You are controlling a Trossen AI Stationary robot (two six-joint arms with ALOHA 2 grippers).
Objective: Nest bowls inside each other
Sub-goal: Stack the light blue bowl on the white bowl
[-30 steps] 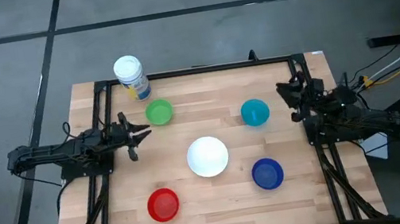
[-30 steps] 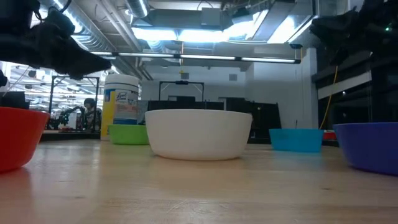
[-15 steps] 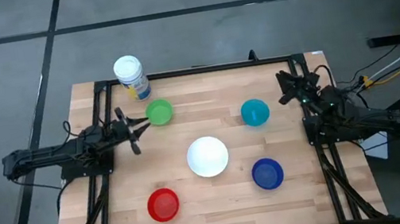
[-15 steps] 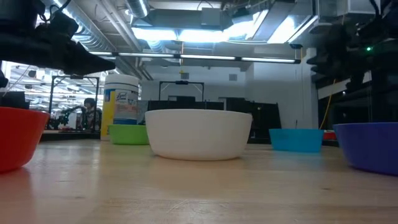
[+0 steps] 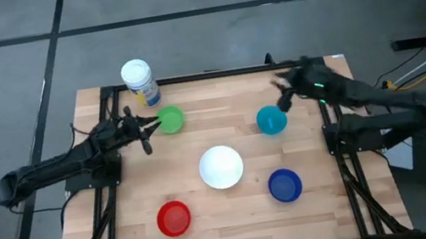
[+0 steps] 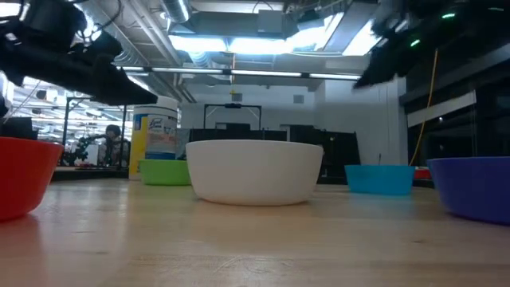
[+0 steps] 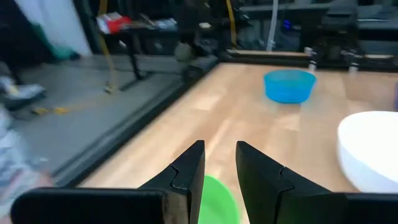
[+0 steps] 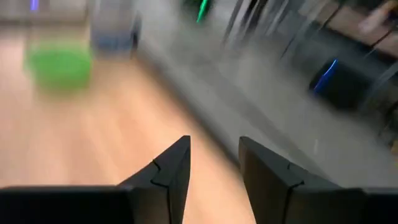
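Observation:
Five bowls rest upright on the wooden table (image 5: pixel 217 93): green (image 5: pixel 169 120) at the far left, light blue (image 5: pixel 271 120) at the far right, white (image 5: pixel 221 167) in the middle, red (image 5: pixel 174 218) near left and dark blue (image 5: pixel 284 184) near right. My left gripper (image 5: pixel 146 132) is open just left of the green bowl (image 7: pixel 217 200), whose rim shows beyond its fingertips (image 7: pixel 219 149). My right gripper (image 5: pixel 280 96) hovers open above the table, beside the light blue bowl's far edge. In the right wrist view nothing lies between its fingers (image 8: pixel 214 143).
A white-lidded canister (image 5: pixel 139 82) stands at the far left corner, just behind the green bowl. Black frame rails (image 5: pixel 114 195) run along the table's left, right and far sides. Bare wood lies between the bowls.
My left gripper has swung toward the far edge and closer to the green bowl. My right gripper has come down, turned and moved from the right rail toward the table's left, ending near the light blue bowl. No bowl has moved.

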